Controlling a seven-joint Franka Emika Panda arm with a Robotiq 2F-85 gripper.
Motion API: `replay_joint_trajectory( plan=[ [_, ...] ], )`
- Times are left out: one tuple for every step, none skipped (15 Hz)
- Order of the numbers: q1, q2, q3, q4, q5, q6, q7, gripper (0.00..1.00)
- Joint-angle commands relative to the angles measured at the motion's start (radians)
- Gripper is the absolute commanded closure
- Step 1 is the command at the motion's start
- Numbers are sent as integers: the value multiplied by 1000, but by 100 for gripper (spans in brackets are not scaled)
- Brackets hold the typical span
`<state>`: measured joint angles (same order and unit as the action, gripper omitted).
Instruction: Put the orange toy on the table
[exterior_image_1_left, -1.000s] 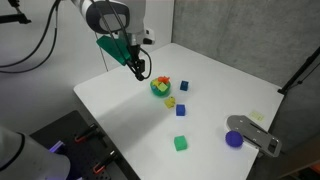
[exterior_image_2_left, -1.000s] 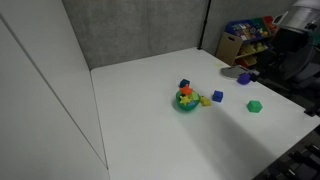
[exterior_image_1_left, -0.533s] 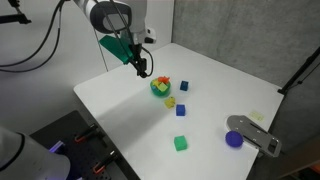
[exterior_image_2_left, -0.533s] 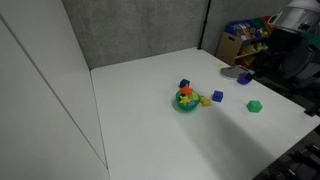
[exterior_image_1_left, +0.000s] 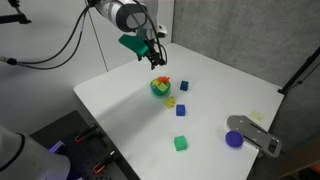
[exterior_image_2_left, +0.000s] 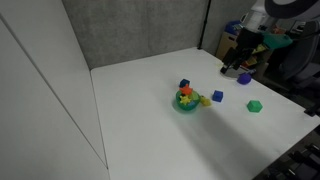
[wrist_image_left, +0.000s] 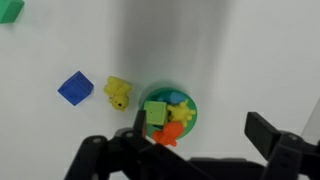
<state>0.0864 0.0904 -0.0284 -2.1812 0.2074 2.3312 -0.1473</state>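
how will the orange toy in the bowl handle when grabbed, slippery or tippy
The orange toy looks like small hard plastic: probably light and stiff. Its knobby outline may slip when pinched. It lies among other pieces in the green bowl, so it may shift when touched.

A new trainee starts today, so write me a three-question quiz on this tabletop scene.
1. True or false: the orange toy lies on the bare table.
2. In the wrist view, the tool is: A) open and holding nothing, B) shut on a cube.
3. Fill in: in the wrist view, the yellow piece lies between the blue cube and the green ____.

Key: 1 false, it sits in the green bowl; 2 A; 3 bowl.
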Motion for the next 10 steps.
replay_joint_trajectory(
  plan=[
    [-11,170,27,170,-95,2,97,0],
    [-7,214,29,207,-120,0,122,0],
    [-2,255,28,244,-147,-4,147,0],
    [3,302,29,284,-169,-9,166,0],
    [7,341,29,321,-186,-16,182,0],
    [16,387,27,361,-211,-16,199,0],
    [23,426,25,397,-229,-23,213,0],
    [34,469,20,437,-254,-22,231,0],
    [41,507,19,473,-266,-27,241,0],
    [50,548,18,514,-277,-32,256,0]
  ],
)
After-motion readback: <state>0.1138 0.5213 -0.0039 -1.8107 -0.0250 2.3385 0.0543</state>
